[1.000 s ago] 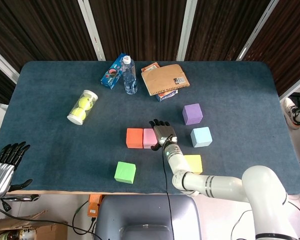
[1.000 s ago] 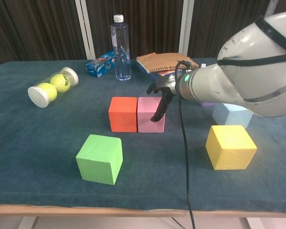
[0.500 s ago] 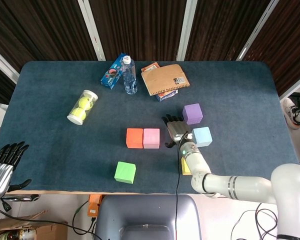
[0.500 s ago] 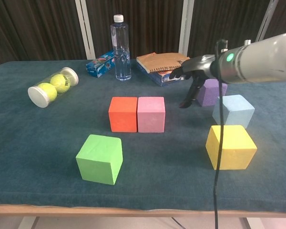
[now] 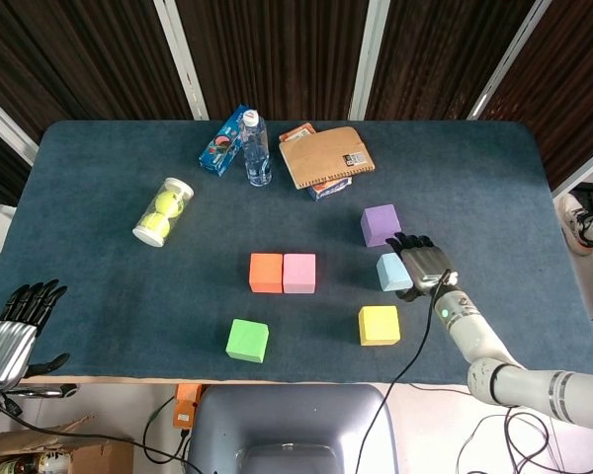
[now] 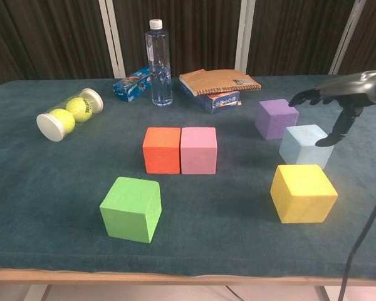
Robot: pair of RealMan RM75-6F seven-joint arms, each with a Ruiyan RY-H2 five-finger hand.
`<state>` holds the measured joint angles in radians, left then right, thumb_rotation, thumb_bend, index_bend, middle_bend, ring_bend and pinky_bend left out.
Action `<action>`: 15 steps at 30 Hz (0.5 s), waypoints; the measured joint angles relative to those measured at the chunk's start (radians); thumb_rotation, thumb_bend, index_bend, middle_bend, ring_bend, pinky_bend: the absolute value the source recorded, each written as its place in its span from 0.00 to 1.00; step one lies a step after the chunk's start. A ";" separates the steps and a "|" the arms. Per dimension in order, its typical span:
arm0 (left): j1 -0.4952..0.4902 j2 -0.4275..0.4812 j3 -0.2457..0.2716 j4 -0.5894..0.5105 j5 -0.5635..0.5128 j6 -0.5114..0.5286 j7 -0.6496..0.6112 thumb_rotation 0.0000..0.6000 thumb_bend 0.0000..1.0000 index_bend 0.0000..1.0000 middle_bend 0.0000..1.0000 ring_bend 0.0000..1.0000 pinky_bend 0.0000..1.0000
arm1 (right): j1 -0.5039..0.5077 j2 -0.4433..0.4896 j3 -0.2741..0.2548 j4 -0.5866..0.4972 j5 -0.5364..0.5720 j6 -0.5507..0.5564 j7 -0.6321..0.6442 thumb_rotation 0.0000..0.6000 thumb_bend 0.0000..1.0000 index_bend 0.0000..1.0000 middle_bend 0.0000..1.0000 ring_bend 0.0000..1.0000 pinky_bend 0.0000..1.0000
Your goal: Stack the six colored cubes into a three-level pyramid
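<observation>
Six cubes lie on the dark blue table (image 5: 99, 286). The orange cube (image 5: 266, 273) (image 6: 161, 150) and pink cube (image 5: 299, 273) (image 6: 198, 150) touch side by side at the middle. Nearer the front are the green cube (image 5: 247, 340) (image 6: 131, 208) and the yellow cube (image 5: 379, 325) (image 6: 302, 192). The purple cube (image 5: 381, 224) (image 6: 276, 118) stands behind the light blue cube (image 5: 390, 274) (image 6: 305, 145). My right hand (image 5: 422, 265) (image 6: 338, 100) hovers over the light blue cube's right edge, fingers spread, holding nothing. My left hand (image 5: 20, 321) hangs empty off the front left corner.
At the back stand a water bottle (image 5: 256, 148) (image 6: 158, 63), a blue box (image 5: 222, 141) and a brown notebook (image 5: 325, 156) (image 6: 219, 81) on books. A clear tube of tennis balls (image 5: 164, 210) (image 6: 69, 113) lies at the left.
My right hand has left the pink cube and swung right, past the purple cube, to above the light blue one. The cubes and my left hand have stayed put.
</observation>
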<state>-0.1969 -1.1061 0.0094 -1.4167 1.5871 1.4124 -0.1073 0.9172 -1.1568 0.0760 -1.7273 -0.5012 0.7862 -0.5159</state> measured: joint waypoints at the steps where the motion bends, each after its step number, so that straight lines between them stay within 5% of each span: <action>1: -0.002 -0.002 0.000 -0.001 -0.001 -0.004 0.004 0.99 0.09 0.01 0.03 0.00 0.07 | -0.005 0.001 -0.004 0.010 -0.011 -0.012 0.009 1.00 0.20 0.07 0.00 0.00 0.00; 15: -0.016 -0.012 -0.008 -0.005 -0.024 -0.038 0.024 0.99 0.09 0.01 0.03 0.00 0.07 | 0.028 -0.110 -0.055 0.254 -0.023 -0.149 0.080 1.00 0.20 0.12 0.00 0.00 0.00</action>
<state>-0.2133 -1.1185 0.0016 -1.4219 1.5632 1.3748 -0.0837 0.9451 -1.2672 0.0213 -1.4734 -0.5238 0.6368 -0.4357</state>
